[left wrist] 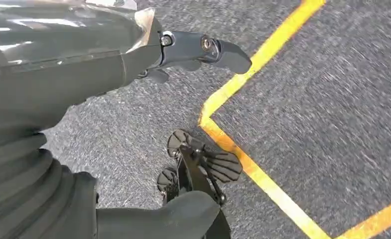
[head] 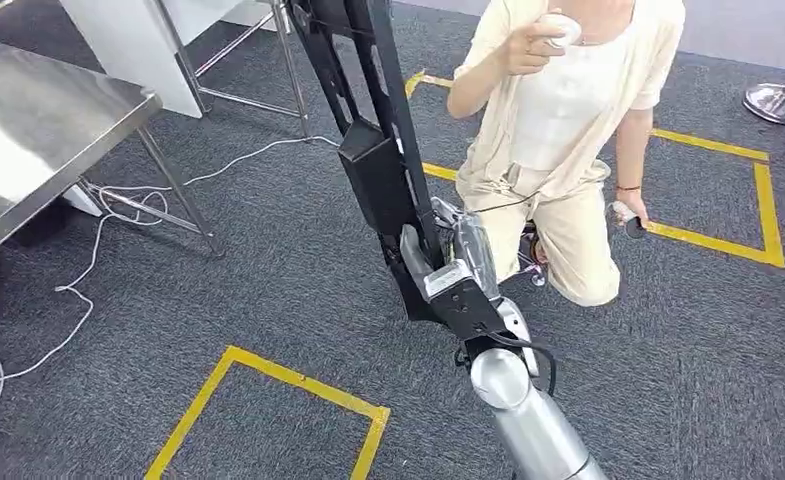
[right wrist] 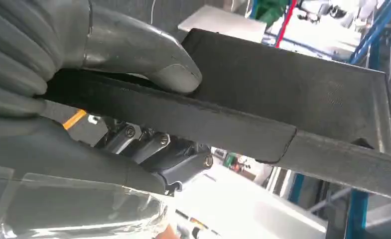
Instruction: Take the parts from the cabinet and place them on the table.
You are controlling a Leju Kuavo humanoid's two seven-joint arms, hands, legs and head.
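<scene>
The right arm reaches forward, its right hand (head: 455, 268) clamped on a long black frame part (head: 373, 130) — thumb (right wrist: 148, 59) pressed on one face, fingers (right wrist: 163, 154) curled beneath. The part rises steeply above grey carpet (head: 268, 280). The left hand (left wrist: 133, 55) hangs empty over the floor — fingers extended, apart.

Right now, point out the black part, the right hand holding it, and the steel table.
black part (head: 373, 170): head view, on its boxy middle section.
right hand (head: 458, 265): head view, on the hand's middle, gripping the part's lower end.
steel table (head: 28, 130): head view, on its bare top.
</scene>
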